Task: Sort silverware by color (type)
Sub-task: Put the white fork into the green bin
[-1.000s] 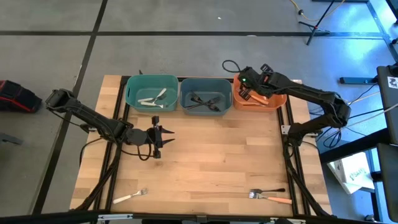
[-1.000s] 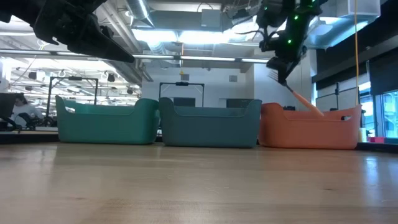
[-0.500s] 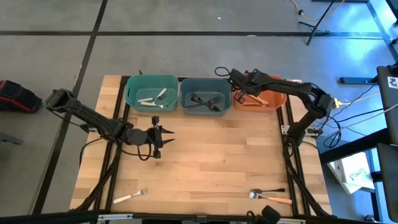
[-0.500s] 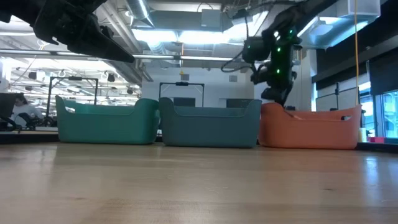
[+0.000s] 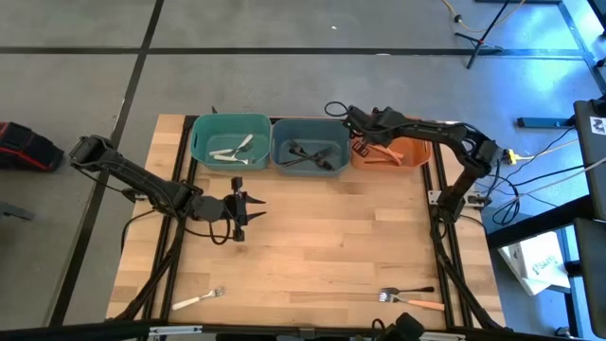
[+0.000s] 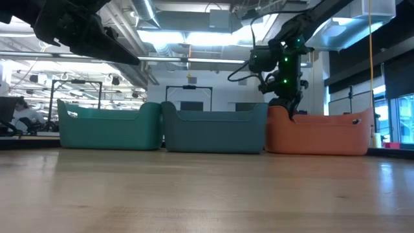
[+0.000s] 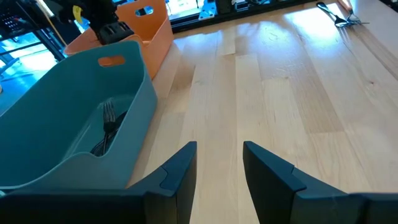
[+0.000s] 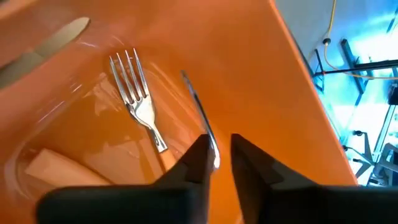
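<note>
Forks lie in the orange bin [image 5: 407, 152] at far right, under the right gripper [image 8: 219, 155], whose arm reaches down inside, fingers slightly parted, empty. A second ago it pinched one above the bin. Left gripper [image 5: 254, 209] hovers mid-table, spread.

Table centre [image 5: 322, 237] bare, free passage — three bins [image 5: 310, 145] wall the far edge, stray forks [image 5: 409, 299] line the near edge.
</note>
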Controlling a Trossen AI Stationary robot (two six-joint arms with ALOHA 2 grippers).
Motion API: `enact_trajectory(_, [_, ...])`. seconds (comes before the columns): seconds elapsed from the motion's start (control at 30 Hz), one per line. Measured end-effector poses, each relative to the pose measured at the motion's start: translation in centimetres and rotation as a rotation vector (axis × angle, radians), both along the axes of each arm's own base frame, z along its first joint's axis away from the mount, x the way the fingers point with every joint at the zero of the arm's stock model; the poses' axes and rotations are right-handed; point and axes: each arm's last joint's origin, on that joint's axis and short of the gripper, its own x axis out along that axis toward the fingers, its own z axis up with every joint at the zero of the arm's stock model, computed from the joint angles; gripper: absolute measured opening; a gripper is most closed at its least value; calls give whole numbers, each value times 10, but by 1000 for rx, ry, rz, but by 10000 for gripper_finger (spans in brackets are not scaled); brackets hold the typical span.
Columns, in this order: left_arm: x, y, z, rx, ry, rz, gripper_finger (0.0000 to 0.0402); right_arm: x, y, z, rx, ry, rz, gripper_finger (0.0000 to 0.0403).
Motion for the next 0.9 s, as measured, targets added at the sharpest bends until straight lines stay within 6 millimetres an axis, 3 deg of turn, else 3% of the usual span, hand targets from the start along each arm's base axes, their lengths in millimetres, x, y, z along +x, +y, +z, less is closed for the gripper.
enact_trajectory(0.17, [0,0,0,3,0,-1,125,-3,10,19,-23,-41,41,115])
enact_trajectory(0.33, [0,0,1,0,-9,-1,125,-4,43,50,-49,-130,133,145])
enact_trajectory(0.57, [-1,-3,0,-22,-7,-12,125,13,122,82,-113,-346,355,149])
enact_trajectory(0.77, [-7,-18,2,-121,76,-100,125,36,205,71,-160,-528,687,150])
enact_trajectory(0.9, [-15,-32,6,-231,177,-156,125,37,244,56,-185,-655,834,150])
